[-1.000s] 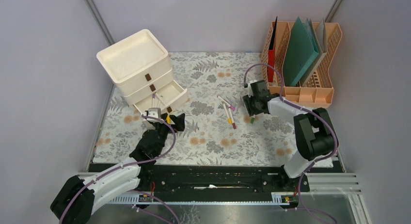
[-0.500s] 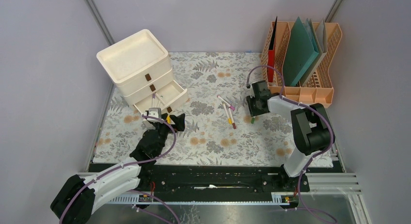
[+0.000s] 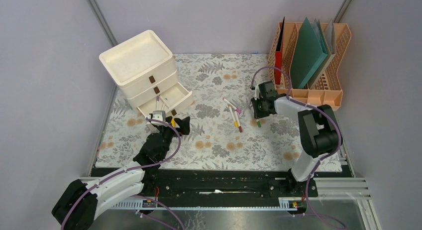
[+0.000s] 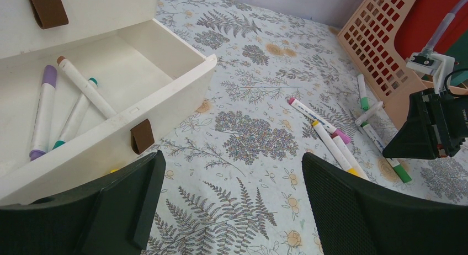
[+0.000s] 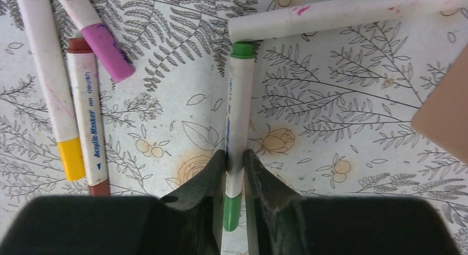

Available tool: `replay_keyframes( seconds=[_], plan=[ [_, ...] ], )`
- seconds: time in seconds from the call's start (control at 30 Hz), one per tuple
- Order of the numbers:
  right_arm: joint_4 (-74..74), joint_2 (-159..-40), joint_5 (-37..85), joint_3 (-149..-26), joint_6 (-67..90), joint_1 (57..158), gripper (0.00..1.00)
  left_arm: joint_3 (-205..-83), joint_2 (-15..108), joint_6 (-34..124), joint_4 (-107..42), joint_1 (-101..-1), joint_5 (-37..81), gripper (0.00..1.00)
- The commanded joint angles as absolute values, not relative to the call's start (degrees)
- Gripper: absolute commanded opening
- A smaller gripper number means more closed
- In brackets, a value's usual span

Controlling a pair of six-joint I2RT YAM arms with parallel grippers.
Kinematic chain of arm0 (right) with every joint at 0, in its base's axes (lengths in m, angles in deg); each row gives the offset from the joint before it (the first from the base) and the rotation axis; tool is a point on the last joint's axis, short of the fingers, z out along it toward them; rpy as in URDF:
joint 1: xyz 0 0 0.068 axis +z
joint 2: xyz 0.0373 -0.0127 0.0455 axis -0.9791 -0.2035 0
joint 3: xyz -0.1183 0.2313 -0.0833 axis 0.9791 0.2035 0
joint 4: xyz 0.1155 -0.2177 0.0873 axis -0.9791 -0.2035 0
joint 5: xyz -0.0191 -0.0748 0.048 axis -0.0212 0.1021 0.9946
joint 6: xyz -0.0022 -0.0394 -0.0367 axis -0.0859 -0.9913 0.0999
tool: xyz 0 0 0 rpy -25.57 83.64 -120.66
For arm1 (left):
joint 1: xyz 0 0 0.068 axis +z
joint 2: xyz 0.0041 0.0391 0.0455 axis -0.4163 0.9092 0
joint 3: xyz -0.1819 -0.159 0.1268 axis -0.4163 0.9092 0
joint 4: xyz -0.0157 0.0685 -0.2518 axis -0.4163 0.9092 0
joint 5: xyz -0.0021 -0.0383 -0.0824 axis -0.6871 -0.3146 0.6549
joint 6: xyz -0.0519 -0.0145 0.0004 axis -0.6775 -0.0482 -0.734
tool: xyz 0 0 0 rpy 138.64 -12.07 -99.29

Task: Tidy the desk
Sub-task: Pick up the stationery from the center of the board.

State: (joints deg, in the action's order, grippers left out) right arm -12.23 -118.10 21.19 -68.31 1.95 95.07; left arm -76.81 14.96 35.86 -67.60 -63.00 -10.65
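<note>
**Item 1, right gripper** [image 5: 234,166]: jaws clenched on the green-capped marker [image 5: 238,122], one finger on each side of the barrel, close to mid-length.

**Risk:** the marker's far end lay against or just beside a white marker [image 5: 342,15] lying crosswise, which a lift could drag or roll. The corner of the peach file rack [image 5: 447,117] stood near on the right, so a sideways swing might clip it.

**Nearby:** purple-capped marker [image 5: 96,37], brown-tipped acrylic marker [image 5: 88,117] and yellow-capped marker [image 5: 49,84], loose to the left and untouched.

**Item 2, left gripper** [image 4: 232,172]: jaws released and spread wide, holding nothing, hovering beside the open drawer [image 4: 165,111], which held three markers.

**Item 3, desk** [image 3: 219,140]: a flat top running from the arms' bases to the back wall. Its pale grey cloth, printed with grey ferns and tan flowers, lay smooth. The white drawer unit [image 3: 139,65] was at far left, the rack at far right, and the stray markers right of centre.
</note>
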Motion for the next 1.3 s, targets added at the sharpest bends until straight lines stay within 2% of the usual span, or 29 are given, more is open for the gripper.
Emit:
replay_keyframes(
  seconds=[0.0,0.23,0.33,0.47,0.7,0.93,1.27],
  plan=[
    [-15.74,-119.29,24.10,-69.38,1.40,94.98,0.19,-76.84,14.81,36.28,-71.17,-63.08,-10.37,0.99],
    [-16.05,-116.55,25.78,-69.91,0.27,95.01,0.09,-76.49,14.51,36.57,-71.60,-63.10,-9.57,0.99],
    [-16.09,-114.02,27.96,-69.90,-0.83,95.02,0.00,-76.55,14.46,36.87,-71.77,-63.05,-8.81,0.99],
    [-16.95,-110.17,32.02,-70.04,-4.81,94.63,0.00,-77.58,14.22,37.92,-70.80,-63.09,-5.70,0.99],
    [-20.88,-104.50,51.27,-70.07,-11.60,91.36,0.00,-81.69,17.21,31.79,-69.91,-63.05,6.67,0.99],
    [-23.92,-100.61,64.27,-70.06,-15.95,90.35,0.00,-82.02,28.85,15.33,-91.56,-64.83,18.61,0.99],
    [-24.36,-97.95,75.75,-69.29,-17.56,90.30,0.00,-87.44,54.77,-1.52,-121.08,-70.76,16.57,0.99]
  ],
)
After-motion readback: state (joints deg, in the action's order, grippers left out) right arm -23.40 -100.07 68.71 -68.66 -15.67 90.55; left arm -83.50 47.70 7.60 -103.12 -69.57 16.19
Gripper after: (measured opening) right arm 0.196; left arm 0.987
